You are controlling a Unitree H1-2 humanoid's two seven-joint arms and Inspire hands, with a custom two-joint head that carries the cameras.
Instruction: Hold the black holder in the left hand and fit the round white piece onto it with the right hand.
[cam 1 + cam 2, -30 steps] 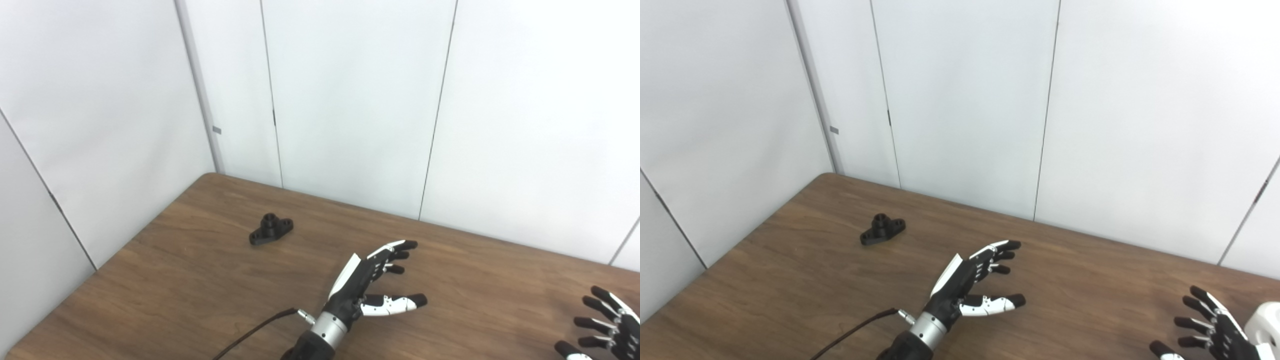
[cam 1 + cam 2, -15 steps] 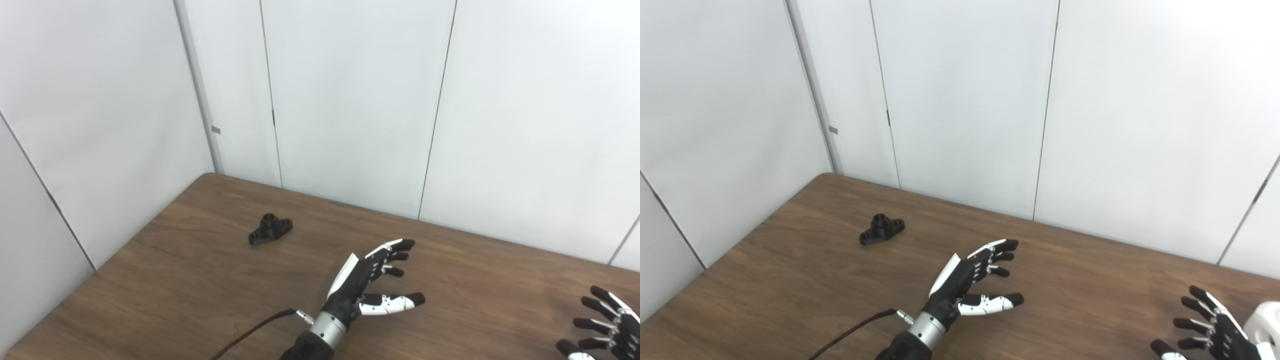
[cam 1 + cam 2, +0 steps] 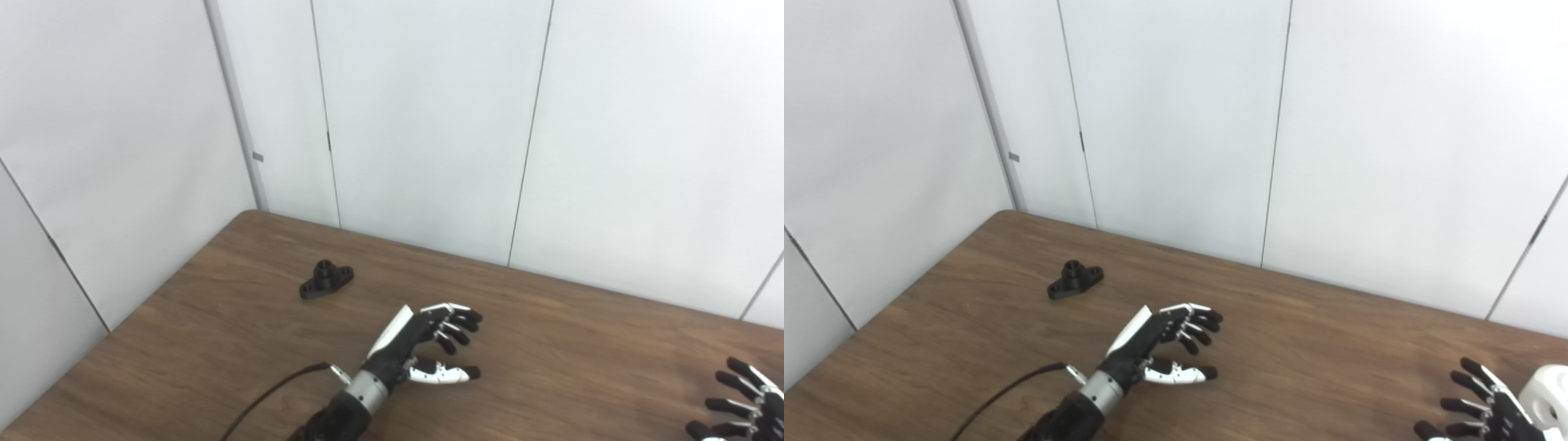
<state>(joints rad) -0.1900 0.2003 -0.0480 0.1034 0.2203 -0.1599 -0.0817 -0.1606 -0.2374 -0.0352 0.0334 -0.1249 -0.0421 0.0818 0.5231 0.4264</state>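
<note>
A brown wooden surface (image 3: 569, 361) sits in a corner. White walls (image 3: 422, 110) with thin dark lines stand behind and left.

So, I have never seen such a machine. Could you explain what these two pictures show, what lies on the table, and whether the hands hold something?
Both pictures come from two cameras side by side on a humanoid robot's head, looking down at a brown wooden table. The black-and-white left hand hovers, fingers curled, holding nothing. The right hand, at the bottom right edge, is spread and empty. A small black plastic holder lies far left, apart from both hands. A white rounded piece shows beside the right hand, in the right eye view only.
</note>
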